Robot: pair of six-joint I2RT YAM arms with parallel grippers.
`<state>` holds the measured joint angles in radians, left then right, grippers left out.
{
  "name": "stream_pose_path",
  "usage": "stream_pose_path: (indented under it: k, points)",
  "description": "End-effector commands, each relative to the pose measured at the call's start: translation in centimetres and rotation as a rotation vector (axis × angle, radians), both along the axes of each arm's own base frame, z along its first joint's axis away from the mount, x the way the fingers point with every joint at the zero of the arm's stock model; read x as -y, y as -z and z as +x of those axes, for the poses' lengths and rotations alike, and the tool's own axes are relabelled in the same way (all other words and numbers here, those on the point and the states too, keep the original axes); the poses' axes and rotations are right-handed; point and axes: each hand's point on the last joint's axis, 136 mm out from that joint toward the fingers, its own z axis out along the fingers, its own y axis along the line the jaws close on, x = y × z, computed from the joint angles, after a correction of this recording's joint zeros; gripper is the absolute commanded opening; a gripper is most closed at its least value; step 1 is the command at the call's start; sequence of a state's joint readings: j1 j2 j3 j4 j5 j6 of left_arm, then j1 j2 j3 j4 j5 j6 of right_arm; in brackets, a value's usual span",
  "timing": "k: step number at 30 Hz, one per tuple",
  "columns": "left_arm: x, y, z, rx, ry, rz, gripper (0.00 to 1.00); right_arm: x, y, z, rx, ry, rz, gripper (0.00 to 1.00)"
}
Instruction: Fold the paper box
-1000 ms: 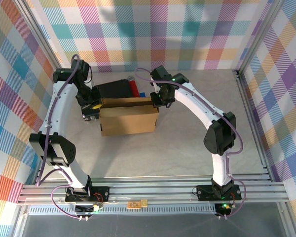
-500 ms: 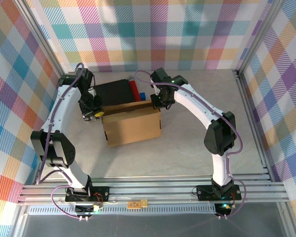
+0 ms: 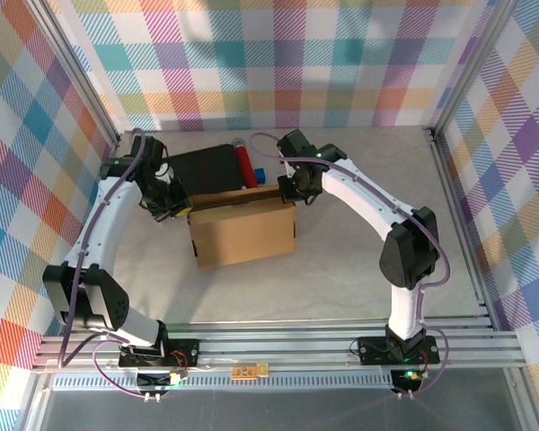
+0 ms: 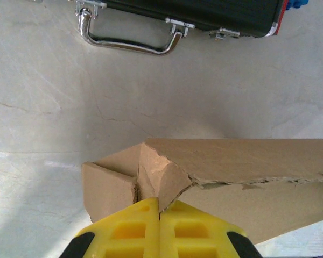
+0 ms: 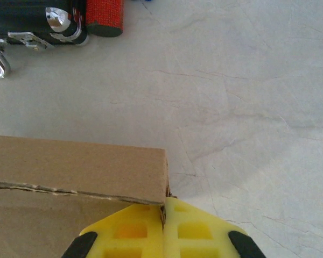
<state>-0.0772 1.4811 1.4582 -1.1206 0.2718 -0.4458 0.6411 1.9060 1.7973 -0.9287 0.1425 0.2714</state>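
Closest to me, the ribbed aluminium rail (image 3: pixel 278 346) carries both arm bases, and beyond it lies the pale, marble-veined table (image 3: pixel 359 260). Around the middle of the table sits the paper box (image 3: pixel 242 229), plain matte brown cardboard standing open at the top, slightly askew, with a ragged torn edge along its far top. The left gripper (image 4: pixel 159 200) has its yellow honeycombed fingers pressed together on a creased flap at the box's far left corner. The right gripper (image 5: pixel 163 203) pinches the sharp far right corner in the same way. Just behind the box lies a flat black case (image 3: pixel 207 166) with a shiny chrome handle (image 4: pixel 129 45), a red cylinder (image 3: pixel 245 162) beside it, and then the bright plaid walls (image 3: pixel 296 63).
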Motion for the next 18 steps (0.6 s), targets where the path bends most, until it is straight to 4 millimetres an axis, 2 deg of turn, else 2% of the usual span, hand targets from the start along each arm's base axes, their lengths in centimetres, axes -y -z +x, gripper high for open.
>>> stream_pose_path:
  k: [1, 9, 18]
  points:
    - [-0.1, -1.4, 0.3, 0.113, -0.005, -0.006, 0.00, 0.3, -1.6, 0.1, 0.062, 0.034, 0.033, 0.00]
    - [-0.1, -0.7, 0.0, 0.241, 0.002, -0.005, 0.00, 0.4, -1.2, -0.2, 0.090, 0.057, 0.068, 0.00]
    - [0.0, 0.0, -1.3, 0.334, 0.009, 0.001, 0.00, 0.8, -0.5, -1.6, 0.092, 0.086, 0.075, 0.00]
